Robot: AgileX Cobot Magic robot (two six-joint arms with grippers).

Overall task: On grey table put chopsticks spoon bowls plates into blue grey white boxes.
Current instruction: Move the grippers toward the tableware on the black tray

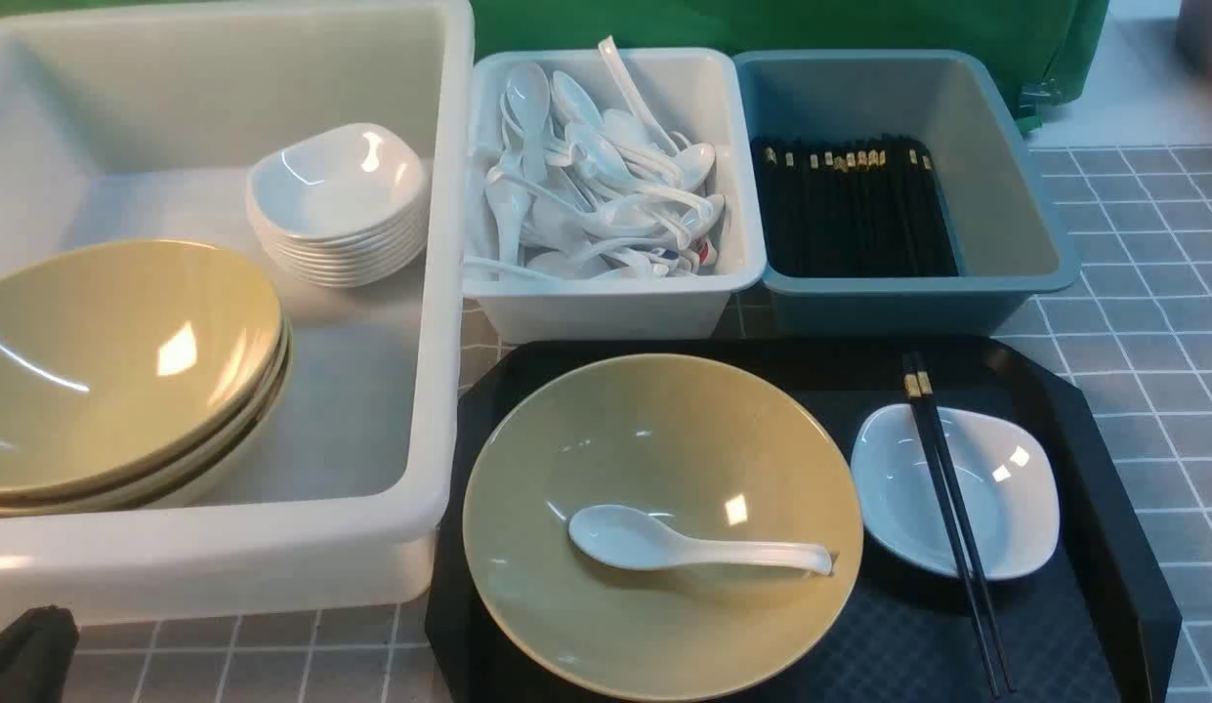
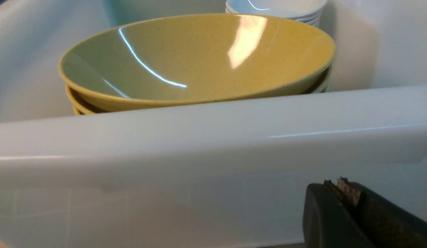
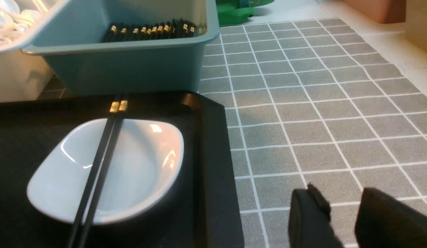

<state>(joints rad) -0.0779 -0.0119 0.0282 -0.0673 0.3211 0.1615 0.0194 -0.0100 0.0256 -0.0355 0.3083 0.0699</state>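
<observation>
On the black tray [image 1: 1084,430] an olive-yellow bowl [image 1: 664,605] holds a white spoon [image 1: 664,545]. Beside it a white plate [image 1: 1006,498] carries a pair of chopsticks [image 1: 952,517] laid across it; both also show in the right wrist view, plate [image 3: 144,165] and chopsticks [image 3: 99,168]. My right gripper [image 3: 339,191] is open and empty over the grey table [image 3: 320,103], to the right of the tray. My left gripper [image 2: 335,184] is shut and empty, low outside the large white tub's [image 2: 213,137] near wall; it shows at the front view's lower left corner [image 1: 24,654].
The large white tub [image 1: 439,293] holds stacked olive bowls [image 1: 107,361] and stacked white plates [image 1: 337,195]. The white bin [image 1: 615,303] holds several spoons; the blue-grey bin [image 1: 1016,215] holds several chopsticks. Green fabric lies behind the bins.
</observation>
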